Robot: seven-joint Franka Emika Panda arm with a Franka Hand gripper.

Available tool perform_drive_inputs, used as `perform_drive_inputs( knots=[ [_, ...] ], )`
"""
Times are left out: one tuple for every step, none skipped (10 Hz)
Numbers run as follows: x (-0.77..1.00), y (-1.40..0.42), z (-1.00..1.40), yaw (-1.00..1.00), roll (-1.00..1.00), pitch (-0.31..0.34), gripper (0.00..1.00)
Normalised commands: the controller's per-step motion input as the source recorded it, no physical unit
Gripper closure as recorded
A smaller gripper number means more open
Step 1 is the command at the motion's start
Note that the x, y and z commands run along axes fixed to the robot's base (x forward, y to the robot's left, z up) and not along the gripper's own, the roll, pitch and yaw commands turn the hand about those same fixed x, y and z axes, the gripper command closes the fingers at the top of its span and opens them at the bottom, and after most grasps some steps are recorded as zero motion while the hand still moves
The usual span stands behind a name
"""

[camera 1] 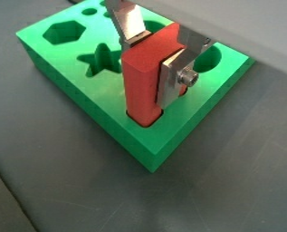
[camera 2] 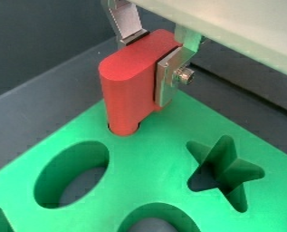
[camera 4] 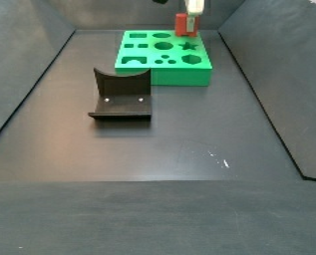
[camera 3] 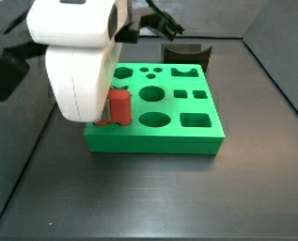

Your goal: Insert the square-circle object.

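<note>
Green block [camera 2: 133, 181] — gripper [camera 2: 152, 59], red peg [camera 2: 131, 86]

Upright red square-circle object [camera 1: 146, 83] in gripper [camera 1: 157, 56]

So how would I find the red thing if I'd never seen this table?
Look for the big green block full of shaped holes on the dark floor. At one corner, the gripper holds the red peg standing upright in a hole. It is the only red piece, and it rises above the block's top.
</note>
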Motion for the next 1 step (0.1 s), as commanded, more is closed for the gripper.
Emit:
perform_drive_inputs(
  knots=[
    [0.0,0.0,0.0,0.0,0.0,0.0,1.0]
  ],
)
